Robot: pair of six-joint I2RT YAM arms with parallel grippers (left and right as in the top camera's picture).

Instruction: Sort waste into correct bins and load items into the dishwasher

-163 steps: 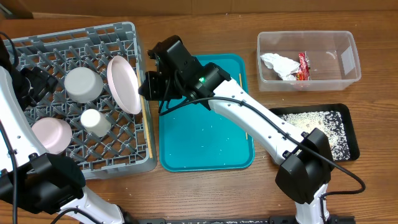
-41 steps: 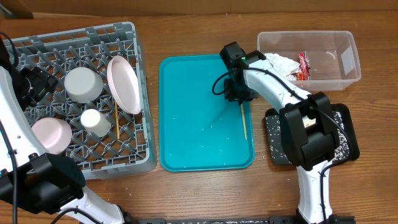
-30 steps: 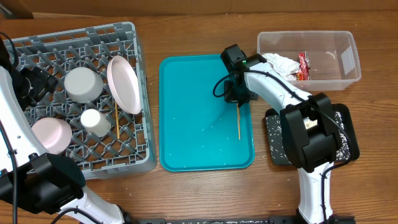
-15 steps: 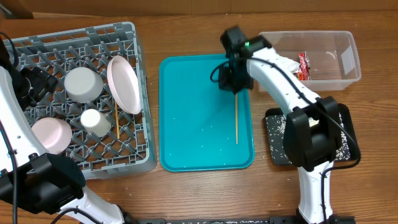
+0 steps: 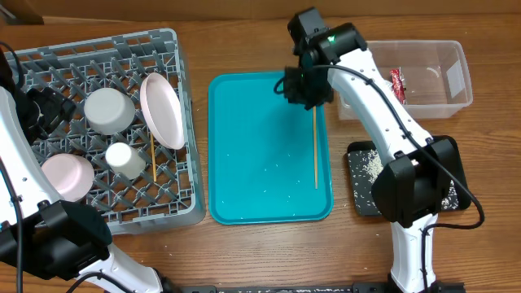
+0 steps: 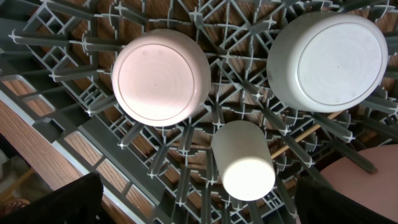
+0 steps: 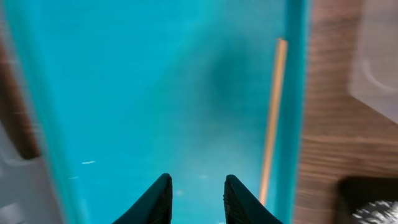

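At the far left, the left fingers (image 6: 65, 200) hang spread wide over the dish rack (image 5: 98, 41), holding nothing. Under them sit a pink bowl (image 6: 160, 76), a grey-white bowl (image 6: 329, 59) and the small cup (image 6: 244, 162). The plate (image 5: 161, 110) stands on edge near the rack's right wall. One chopstick (image 5: 153, 159) already lies in the lattice just beside the plate.

The teal tray (image 5: 252, 195) comes next, and the second chopstick (image 5: 316, 150) lies on it. It is close against the tray's right wall, and its long axis runs along that wall from the far end toward the near end.

The right fingers (image 7: 157, 198) hover over the tray's far right corner, above the stick's far tip. They are parted by a narrow gap with nothing between them. In the right wrist view the stick (image 7: 272, 124) lies to the right of both fingers, outside the gap. It runs lengthwise up the picture, so the fingers would close across it rather than along it. By my reading, the coming move is a short sideways shift toward the wall and then a descent. The wall leaves little room for the outer finger.

The right arm is much the nearer; the left is well apart over the rack.

Farther right, the clear tub (image 5: 456, 77) holds the red wrapper (image 5: 396, 84). The black tray (image 5: 352, 181), partly hidden by the arm, holds rice crumbs (image 5: 370, 163).
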